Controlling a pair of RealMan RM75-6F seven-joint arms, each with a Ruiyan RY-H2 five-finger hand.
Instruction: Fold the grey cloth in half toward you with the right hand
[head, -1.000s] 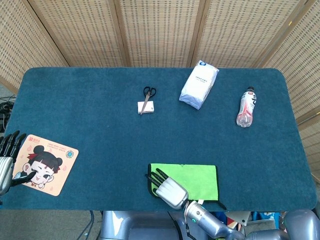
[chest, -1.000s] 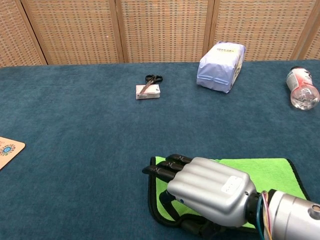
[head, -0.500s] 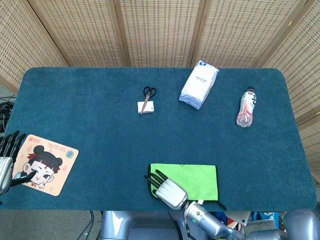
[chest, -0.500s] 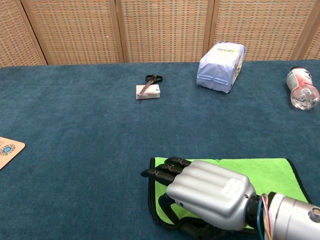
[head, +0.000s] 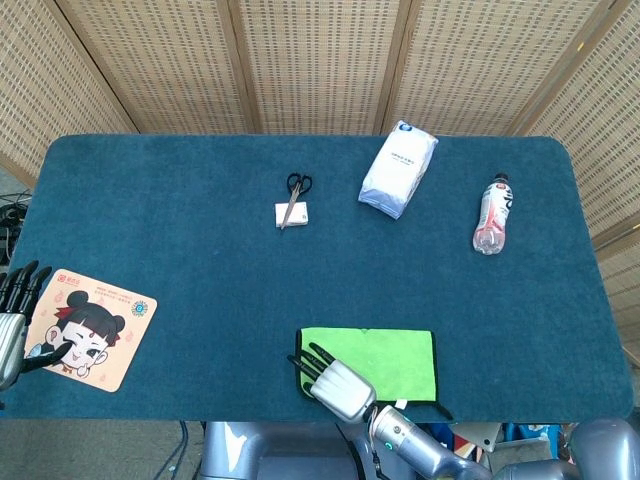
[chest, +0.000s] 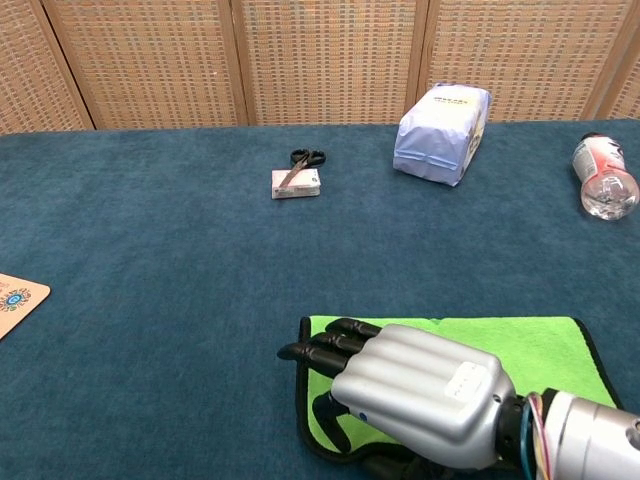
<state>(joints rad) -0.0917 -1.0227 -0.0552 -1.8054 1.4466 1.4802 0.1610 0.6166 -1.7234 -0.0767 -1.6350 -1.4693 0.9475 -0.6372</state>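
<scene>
Right hand (chest: 415, 393): fingers extended together, holding nothing, over cloth (head: 395, 357)'s left edge. Cloth: folded, green face up. Open hand suggests fold done.

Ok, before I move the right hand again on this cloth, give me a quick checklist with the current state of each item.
1. Cloth folded: cannot tell; it lies flat as a green rectangle with a dark border at the table's near edge, no grey face showing.
2. Right hand position: ok; it sits over the cloth's left end, fingers extended.
3. Right hand holding cloth: no; the hand is open.
4. Left hand out of the way: ok; it is at the far left edge beside the cartoon mat, holding nothing.
5. Nearby clutter: ok; scissors, white bag and bottle lie well behind the cloth.
</scene>
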